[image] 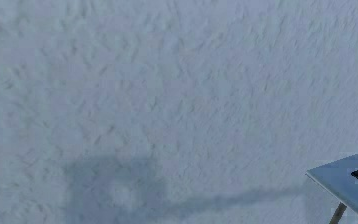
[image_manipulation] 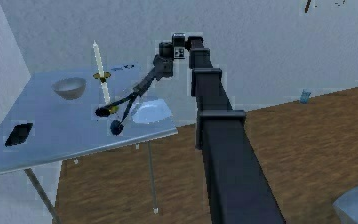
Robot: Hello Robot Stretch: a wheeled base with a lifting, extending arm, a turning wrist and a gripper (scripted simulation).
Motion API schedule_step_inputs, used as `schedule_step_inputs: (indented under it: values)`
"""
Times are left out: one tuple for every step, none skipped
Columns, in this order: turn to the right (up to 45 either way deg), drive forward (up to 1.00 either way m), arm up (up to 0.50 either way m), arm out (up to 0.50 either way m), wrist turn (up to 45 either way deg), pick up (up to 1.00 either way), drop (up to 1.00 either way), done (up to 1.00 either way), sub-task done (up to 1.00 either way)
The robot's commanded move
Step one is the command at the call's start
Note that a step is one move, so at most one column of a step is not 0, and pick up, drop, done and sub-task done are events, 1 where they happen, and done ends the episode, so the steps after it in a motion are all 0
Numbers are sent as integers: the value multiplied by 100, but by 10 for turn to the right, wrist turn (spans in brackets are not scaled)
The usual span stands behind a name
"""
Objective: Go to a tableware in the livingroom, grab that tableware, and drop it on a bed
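Grey bowl: sits on the pale table, upper left of the arm side view, near the far edge, apart from the gripper's fingertips. Just right of it, a white candle, upright in a small holder. Further right, close to the table's right edge, a pale flat shape; cannot say what it is.

Gripper: slants down and left from the end of the dark arm, fingertips over the tabletop between bowl and pale flat shape, below the candle. Cannot tell whether touching the table; seems to be holding a second white candle.

Dark flat rectangle near the table's left edge. Thin legs under the top, standing on a wooden floor. Small blue object at the foot of the wall, right of frame.

Forward view: textured wall across the frame, the table's corner at lower right.
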Motion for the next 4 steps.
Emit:
schedule_step_inputs:
  values:
    - [0,0,0,-48,0,0,0,0,0]
    - [450,0,0,0,0,0,0,0,0]
    - [450,0,0,0,0,0,0,0,0]
    - [0,25,0,0,0,0,0,0,0]
